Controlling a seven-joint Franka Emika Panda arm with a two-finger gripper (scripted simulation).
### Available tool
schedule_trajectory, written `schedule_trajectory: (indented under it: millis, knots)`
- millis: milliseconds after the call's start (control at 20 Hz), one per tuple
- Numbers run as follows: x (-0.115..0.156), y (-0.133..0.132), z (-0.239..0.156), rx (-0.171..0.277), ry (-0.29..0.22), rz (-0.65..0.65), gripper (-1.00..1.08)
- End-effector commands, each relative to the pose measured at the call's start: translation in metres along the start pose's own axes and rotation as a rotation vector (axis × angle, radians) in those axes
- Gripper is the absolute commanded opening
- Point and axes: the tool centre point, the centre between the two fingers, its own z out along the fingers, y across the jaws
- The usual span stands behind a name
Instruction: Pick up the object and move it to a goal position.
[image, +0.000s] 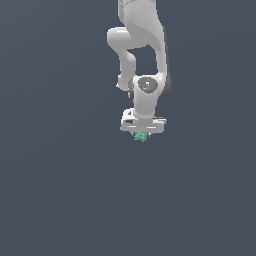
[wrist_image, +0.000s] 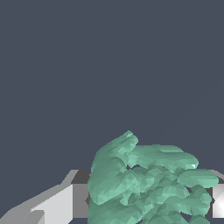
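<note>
Arm (image: 142, 45) pointed straight down. Tool (image: 142, 134) was pinching the green clump (image: 141, 136) between both fingers (wrist_image: 57, 205), pressed against either side. Clump (wrist_image: 144, 183) sat directly under the tool's white body, partly hidden in the exterior view.

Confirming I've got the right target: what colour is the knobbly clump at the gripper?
Teal-green, on the clump; the wrist view shows it best.
</note>
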Motion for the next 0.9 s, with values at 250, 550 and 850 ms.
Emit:
schedule_trajectory:
  millis: [250, 550, 850]
  knots:
    - [0.017, -0.019, -0.056, 0.000, 0.001, 0.000, -1.00]
    - [0.035, -0.038, -0.112, -0.001, 0.001, 0.000, -1.00]
    - [0.053, -0.058, -0.168, -0.001, 0.001, 0.000, -1.00]
